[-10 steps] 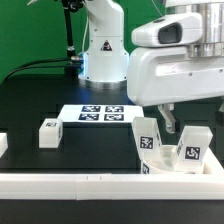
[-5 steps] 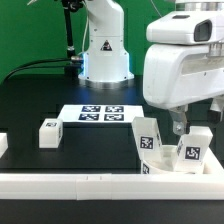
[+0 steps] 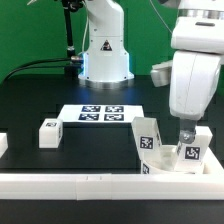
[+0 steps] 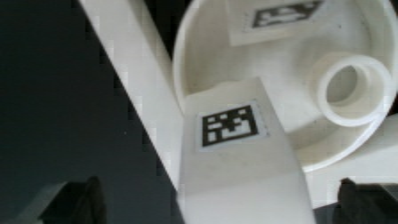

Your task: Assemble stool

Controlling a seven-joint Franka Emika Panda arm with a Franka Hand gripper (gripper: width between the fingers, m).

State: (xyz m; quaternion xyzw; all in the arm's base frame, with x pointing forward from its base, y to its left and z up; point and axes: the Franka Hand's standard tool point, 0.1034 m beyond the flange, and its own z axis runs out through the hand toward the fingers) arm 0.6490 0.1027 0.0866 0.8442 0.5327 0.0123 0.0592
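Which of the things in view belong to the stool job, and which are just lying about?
Part of the job:
seat
upright leg below the gripper
other upright leg
loose leg
gripper, open

Just lying about:
marker board
white border rail

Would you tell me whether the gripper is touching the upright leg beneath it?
Apart. The wrist view shows the leg between the fingers of the open gripper, with a gap on each side.
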